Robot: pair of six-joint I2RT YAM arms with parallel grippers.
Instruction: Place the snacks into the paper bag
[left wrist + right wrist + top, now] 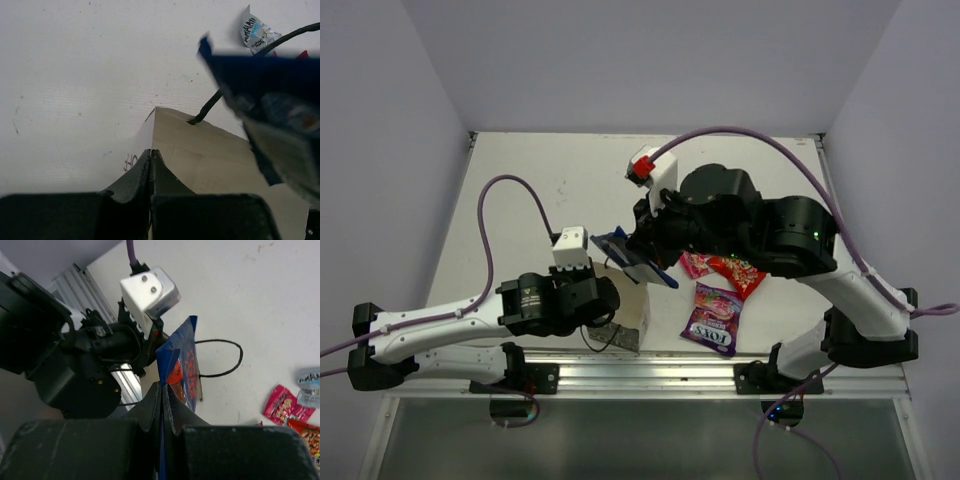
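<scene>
Pinching the paper bag [210, 155] by its rim at the bench's near edge, the left gripper [151, 152] is closed on the wall. Just beyond, the right gripper [162, 387] clamps the blue-and-white packet [185, 365] over the opening; it should probably lower it straight in before letting go.

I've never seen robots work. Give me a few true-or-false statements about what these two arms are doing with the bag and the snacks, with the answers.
1. The right tool pinches the blue packet. True.
2. The left tool is open and empty. False: it is shut on the rim of the paper bag.
3. The Fox's packet is inside the bag. False: it lies on the table, beside the bag.
4. The red packet lies on the table. True.
</scene>
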